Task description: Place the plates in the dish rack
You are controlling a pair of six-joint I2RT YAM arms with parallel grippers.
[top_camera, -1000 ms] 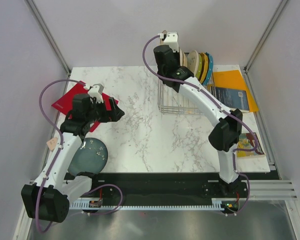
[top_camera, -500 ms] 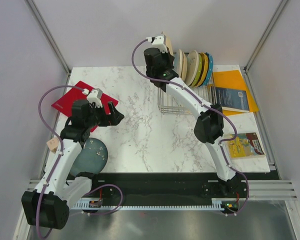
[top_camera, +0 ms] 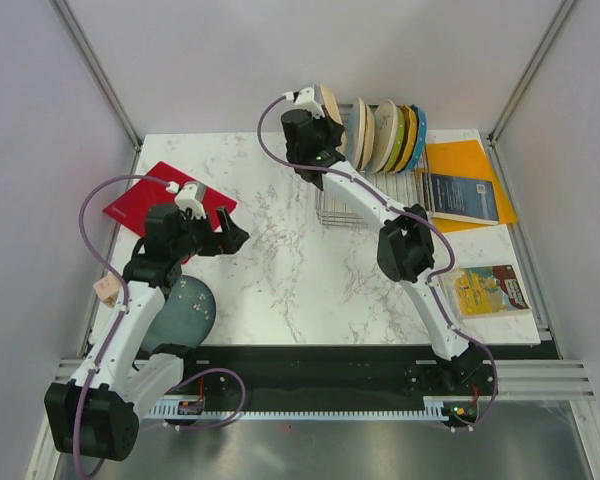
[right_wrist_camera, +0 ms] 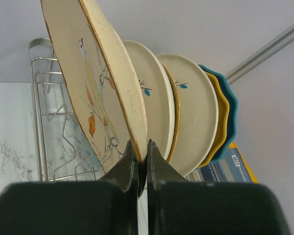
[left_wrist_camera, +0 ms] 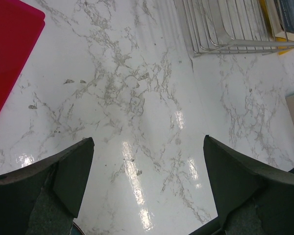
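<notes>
the dark plate (top_camera: 185, 310) is half hidden under the left arm (top_camera: 120, 320). in the left wrist view, the dish rack (left_wrist_camera: 225, 29) and red mat (left_wrist_camera: 7, 54) are cut off by the edges.

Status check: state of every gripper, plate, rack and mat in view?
right gripper: shut on bird plate
bird plate: upright, pinched at its rim, beside the racked plates
racked plates: standing on edge in the dish rack
dish rack: partly loaded
left gripper: open, empty, above the table
dark plate: flat on the table, not loaded
red mat: flat on the table
</notes>
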